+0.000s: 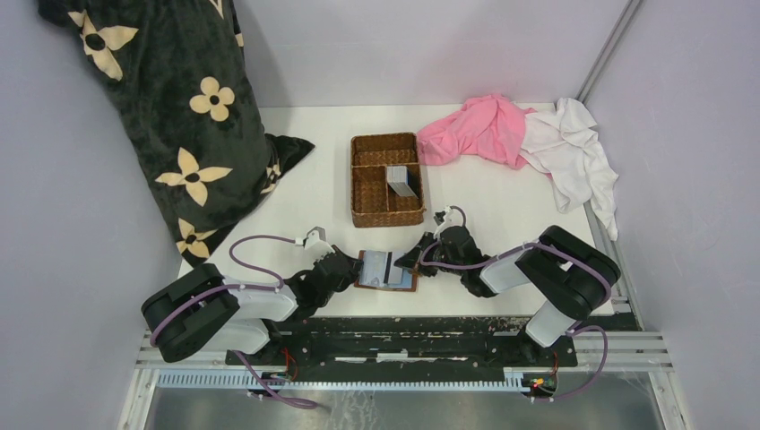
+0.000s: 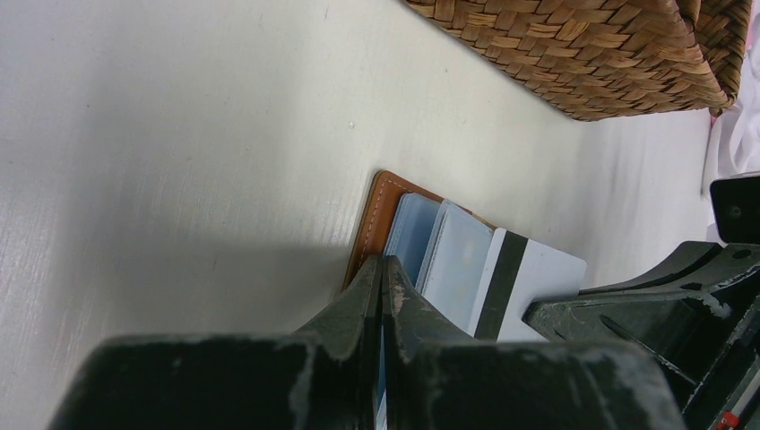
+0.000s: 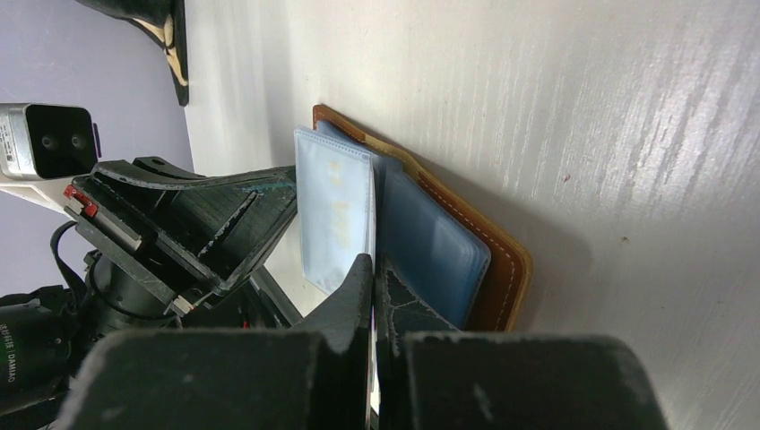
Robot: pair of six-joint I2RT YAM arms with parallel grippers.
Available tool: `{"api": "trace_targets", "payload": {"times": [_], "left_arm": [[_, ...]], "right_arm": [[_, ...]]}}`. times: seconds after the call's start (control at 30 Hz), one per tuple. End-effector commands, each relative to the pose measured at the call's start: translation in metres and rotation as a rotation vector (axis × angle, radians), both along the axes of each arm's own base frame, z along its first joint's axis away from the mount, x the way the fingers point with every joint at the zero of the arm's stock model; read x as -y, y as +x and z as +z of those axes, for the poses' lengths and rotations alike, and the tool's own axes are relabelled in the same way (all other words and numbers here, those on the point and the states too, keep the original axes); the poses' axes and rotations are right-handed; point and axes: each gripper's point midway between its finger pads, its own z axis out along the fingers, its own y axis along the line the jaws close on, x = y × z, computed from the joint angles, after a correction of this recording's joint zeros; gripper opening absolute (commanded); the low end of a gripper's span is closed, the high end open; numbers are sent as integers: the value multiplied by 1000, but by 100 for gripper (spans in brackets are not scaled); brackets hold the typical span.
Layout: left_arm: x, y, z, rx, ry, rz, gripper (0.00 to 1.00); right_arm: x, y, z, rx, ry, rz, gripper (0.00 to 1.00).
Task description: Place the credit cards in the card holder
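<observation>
Left gripper (image 2: 384, 269) and right gripper (image 3: 372, 264) both sit with jaws pinched together at opposite sides of the open brown wallet (image 2: 381, 202), cards (image 2: 538, 287) fanned on it, 1 dark-striped, flat on the table (image 1: 502, 215) near the basket (image 1: 385, 139).

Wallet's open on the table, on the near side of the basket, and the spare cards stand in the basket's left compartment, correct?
No. The top view shows the spare cards in the basket's right-hand compartment, not the left. The wallet does lie open on the table, on the basket's near side.
</observation>
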Motion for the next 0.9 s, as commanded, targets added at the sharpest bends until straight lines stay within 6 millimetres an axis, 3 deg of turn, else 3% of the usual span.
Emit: {"api": "trace_targets", "payload": {"times": [0.0,0.87], "left_arm": [[-62,-60,-74,-259,297,-39,6],[-59,-62,-76,-260,303,-53,6]], "right_arm": [[-2,-3,-1,7,18,17,1],[-2,-6,-17,-16,-69,-14,1]]}}
